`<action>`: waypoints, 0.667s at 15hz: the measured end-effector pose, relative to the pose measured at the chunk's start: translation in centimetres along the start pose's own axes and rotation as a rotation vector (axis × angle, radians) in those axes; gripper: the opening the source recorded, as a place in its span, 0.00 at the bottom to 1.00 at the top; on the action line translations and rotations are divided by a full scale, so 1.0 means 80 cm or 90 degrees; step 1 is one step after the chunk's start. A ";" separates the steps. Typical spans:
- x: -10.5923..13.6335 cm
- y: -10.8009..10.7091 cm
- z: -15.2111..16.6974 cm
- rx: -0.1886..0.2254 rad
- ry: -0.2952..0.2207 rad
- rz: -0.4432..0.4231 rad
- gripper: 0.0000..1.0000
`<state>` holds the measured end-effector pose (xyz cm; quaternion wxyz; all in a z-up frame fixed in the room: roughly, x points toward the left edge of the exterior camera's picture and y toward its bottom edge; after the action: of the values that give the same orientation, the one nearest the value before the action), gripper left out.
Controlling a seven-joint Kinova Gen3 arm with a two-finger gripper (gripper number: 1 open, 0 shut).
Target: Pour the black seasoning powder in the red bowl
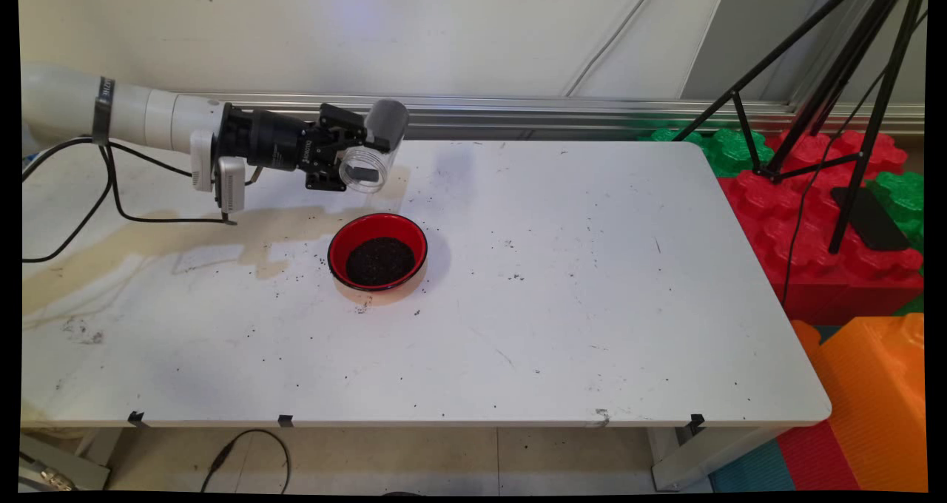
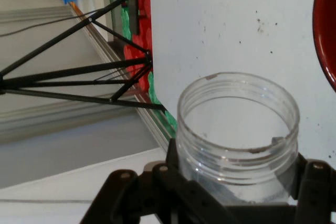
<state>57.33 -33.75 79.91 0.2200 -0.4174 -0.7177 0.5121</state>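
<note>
Two fingers [image 1: 368, 134] of the gripper [image 1: 360, 157] are clamped on a clear plastic jar [image 1: 365, 169], held in the air on its side. The jar's long axis runs roughly level, its open threaded mouth [image 2: 239, 116] pointing toward the tabletop's [image 1: 562, 281] near edge and a little downward. Just below and near it stands a red bowl [image 1: 377, 251] of dark granules. Right of the bowl the tabletop lies open to its rounded right edge, beyond which stand tripod legs [image 1: 836, 89] and coloured foam blocks [image 1: 828, 229].

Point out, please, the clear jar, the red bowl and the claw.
clear jar [image 2: 239, 129], hand view, on its threaded wall.
red bowl [image 1: 377, 229], main view, on its far inner wall.
claw [image 1: 364, 157], main view, between its fingertips, shut on the jar.
</note>
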 end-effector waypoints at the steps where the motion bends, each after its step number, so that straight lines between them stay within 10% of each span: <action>1: 0.000 0.000 0.001 0.000 -0.001 0.013 0.00; 10: 0.002 0.000 0.004 -0.001 -0.007 0.129 0.00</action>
<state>56.99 -33.81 79.80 0.1627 -0.4851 -0.6735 0.5334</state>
